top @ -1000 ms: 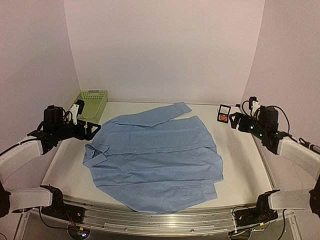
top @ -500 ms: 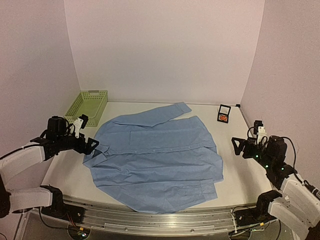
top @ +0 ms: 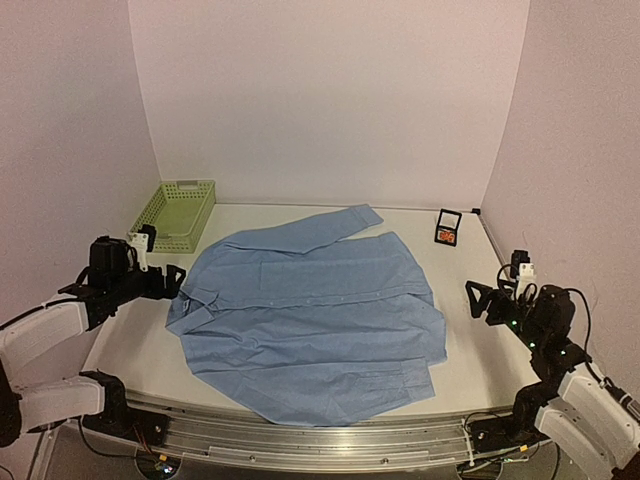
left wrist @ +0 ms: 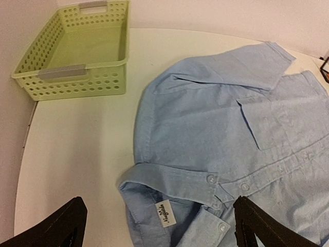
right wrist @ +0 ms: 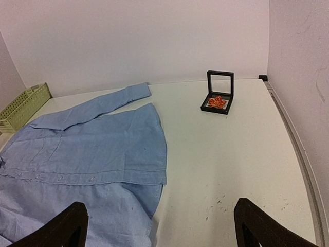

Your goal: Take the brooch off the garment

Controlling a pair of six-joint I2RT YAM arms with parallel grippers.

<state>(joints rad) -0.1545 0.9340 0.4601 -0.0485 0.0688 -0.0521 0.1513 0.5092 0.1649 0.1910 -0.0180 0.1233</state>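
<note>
We see the brooch (right wrist: 217, 101), a small orange-red cluster, lying inside an open black box (right wrist: 210, 107) w/ its lid stood upright, at the far right corner of the bench (top: 470, 262). It's not on the garment (top: 310, 320). The box stands well apart from the light blue shirt, which lies spread flat across the middle of the bench, collar to the left, one sleeve reaching toward the back.

The right claw (top: 476, 300) is spread wide and holds nothing. It hovers over bare bench beyond the shirt's right edge. From its wrist cam the brooch lies ahead, a bit right of centre, w/ clear bench between. The brooch is too small for us to tell its long axis.

The left claw (top: 172, 282) is also spread wide and empty, just above the shirt collar, w/ a green basket (top: 180, 210) behind it. The right arm is much the nearer to the brooch.

We judge the brooch is already off the shirt.
</note>
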